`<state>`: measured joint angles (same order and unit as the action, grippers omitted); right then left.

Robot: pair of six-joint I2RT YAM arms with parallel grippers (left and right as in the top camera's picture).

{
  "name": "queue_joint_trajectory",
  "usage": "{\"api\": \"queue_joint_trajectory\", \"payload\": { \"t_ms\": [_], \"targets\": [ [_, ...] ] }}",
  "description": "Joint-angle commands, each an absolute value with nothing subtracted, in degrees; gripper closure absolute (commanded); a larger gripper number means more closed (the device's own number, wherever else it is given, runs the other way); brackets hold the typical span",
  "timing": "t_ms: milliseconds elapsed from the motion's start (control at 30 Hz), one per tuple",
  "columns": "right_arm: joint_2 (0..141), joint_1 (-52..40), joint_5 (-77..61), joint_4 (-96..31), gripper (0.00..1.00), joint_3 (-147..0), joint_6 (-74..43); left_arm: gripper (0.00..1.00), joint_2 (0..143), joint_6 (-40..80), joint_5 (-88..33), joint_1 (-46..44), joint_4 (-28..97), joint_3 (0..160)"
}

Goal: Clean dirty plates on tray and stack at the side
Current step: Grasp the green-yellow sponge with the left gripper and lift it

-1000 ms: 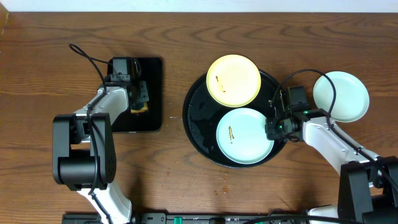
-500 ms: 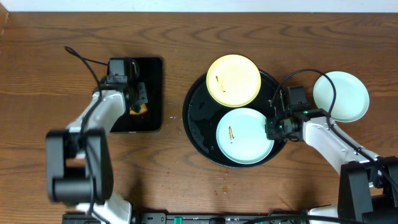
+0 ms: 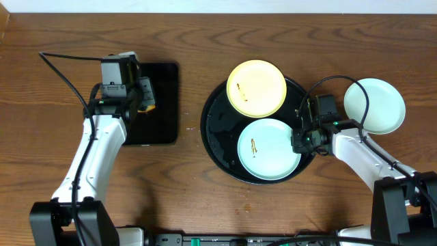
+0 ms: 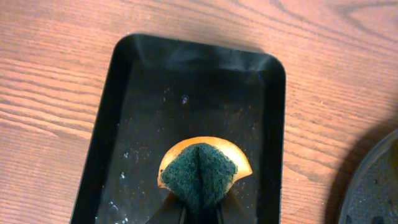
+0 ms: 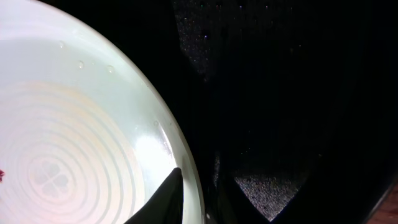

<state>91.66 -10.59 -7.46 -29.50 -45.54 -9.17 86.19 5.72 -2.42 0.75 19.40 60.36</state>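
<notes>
The round black tray point(image 3: 217, 130) holds a pale yellow plate point(image 3: 256, 87) with a brown smear and a mint-white plate point(image 3: 268, 148) with a small smear. A second mint-white plate point(image 3: 373, 104) lies on the table to the right of the tray. My right gripper point(image 3: 301, 140) is slightly open at the right rim of the mint-white plate on the tray; its fingers point(image 5: 198, 186) straddle that plate's rim point(image 5: 74, 137). My left gripper point(image 3: 143, 96) is shut on a green and orange sponge point(image 4: 202, 171) and holds it above the small rectangular tray point(image 4: 186, 81).
The small rectangular black tray point(image 3: 160, 123) lies left of the round tray, with wet specks inside. The round tray's edge point(image 4: 376, 186) shows at the right of the left wrist view. Bare wooden table point(image 3: 205, 41) surrounds everything.
My left arm has lifted the sponge off the rectangular tray and swung up and to the left. The right arm and the plates have not moved.
</notes>
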Motion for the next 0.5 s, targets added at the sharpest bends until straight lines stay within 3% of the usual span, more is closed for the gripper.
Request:
{"api": "queue_joint_trajectory", "payload": {
  "t_ms": [0, 133, 467],
  "targets": [
    [92.05, -10.92, -7.16, -29.54, 0.78, -45.08, -9.63, 0.93, 87.53, 4.78, -2.35, 0.95, 19.66, 60.18],
    [92.05, -10.96, -7.16, -29.52, 0.66, -45.08, -9.63, 0.93, 87.55, 1.54, -8.10, 0.93, 19.77, 61.06],
    [92.05, -10.96, -7.16, -29.52, 0.63, -45.08, -9.65, 0.93, 87.55, -2.92, -11.29, -7.33, 27.88, 67.42]
  ]
}}
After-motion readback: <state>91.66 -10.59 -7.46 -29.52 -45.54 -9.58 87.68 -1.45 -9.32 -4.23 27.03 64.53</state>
